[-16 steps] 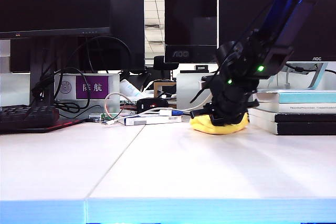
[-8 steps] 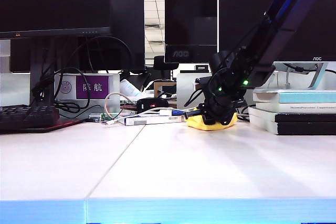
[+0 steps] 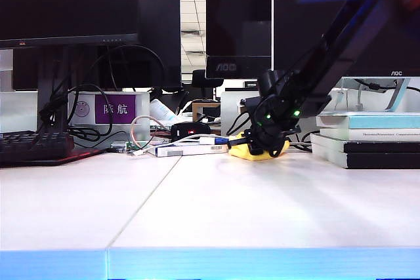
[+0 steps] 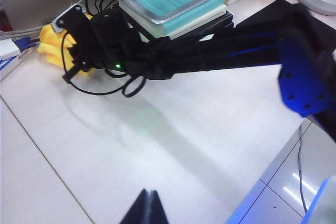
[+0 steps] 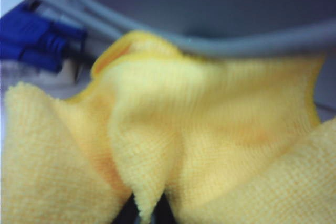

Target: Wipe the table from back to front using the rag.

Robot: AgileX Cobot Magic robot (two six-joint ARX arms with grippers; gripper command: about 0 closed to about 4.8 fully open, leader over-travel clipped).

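The yellow rag (image 3: pixel 257 152) is seen at the back of the white bench (image 3: pixel 216 208), just in front of some cables (image 3: pixel 197 140) and beside a pile of books (image 3: pixel 367 139). It is bunched up and pressed onto the bench top.

The right hand (image 3: pixel 266 143) is placed on the rag, at the end of a long black arm that is stretched out from the right. Its jaws are shut tight on a fold of the rag (image 5: pixel 157 145), which is pinched into a point between them. Blue plugs (image 5: pixel 37 43) and grey cables are seen just behind the cloth.

The left hand (image 4: pixel 147 211) is held up above the bare bench, well apart from the rag (image 4: pixel 52 45). Its jaws are pressed together and nothing is held in them.
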